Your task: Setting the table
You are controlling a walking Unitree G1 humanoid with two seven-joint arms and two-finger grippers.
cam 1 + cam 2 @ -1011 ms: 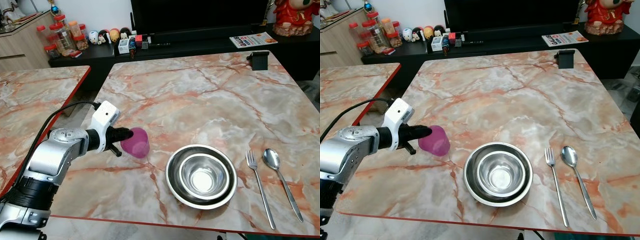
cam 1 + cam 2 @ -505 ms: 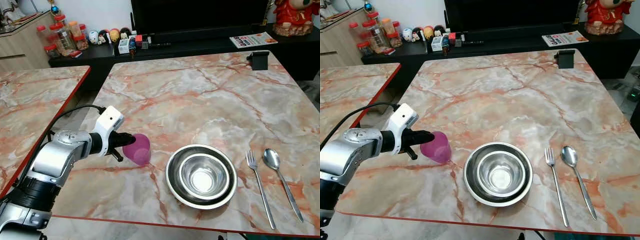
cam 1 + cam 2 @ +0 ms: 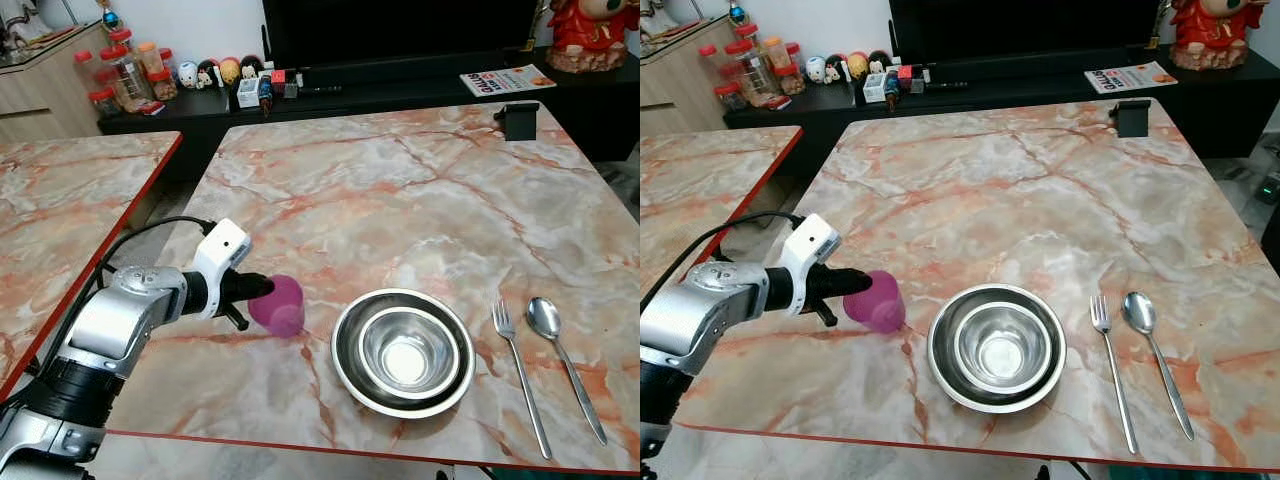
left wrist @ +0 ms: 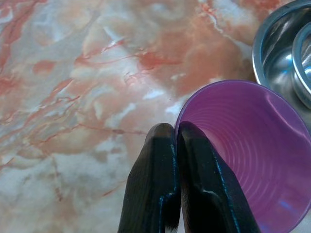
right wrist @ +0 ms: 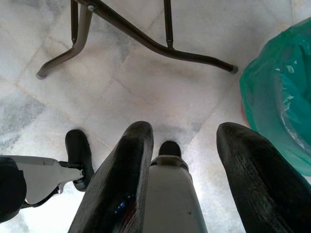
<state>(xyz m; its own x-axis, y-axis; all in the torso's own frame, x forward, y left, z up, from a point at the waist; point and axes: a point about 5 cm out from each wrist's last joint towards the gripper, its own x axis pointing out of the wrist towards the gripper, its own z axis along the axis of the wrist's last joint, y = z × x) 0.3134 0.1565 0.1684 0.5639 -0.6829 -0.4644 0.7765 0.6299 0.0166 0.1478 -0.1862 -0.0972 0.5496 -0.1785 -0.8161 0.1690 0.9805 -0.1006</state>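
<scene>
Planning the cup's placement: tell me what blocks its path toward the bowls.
Nothing visible. The left gripper pinches the purple cup by its rim; only bare marble table lies between it and the nested steel bowls.

purple cup (image 3: 279, 305) carried nearer steel bowls (image 3: 404, 352)

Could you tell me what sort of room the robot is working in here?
Probably a home living and dining room: a marble-patterned dining table set with nested steel bowls, beside a low black TV cabinet carrying jars and figurines.
</scene>
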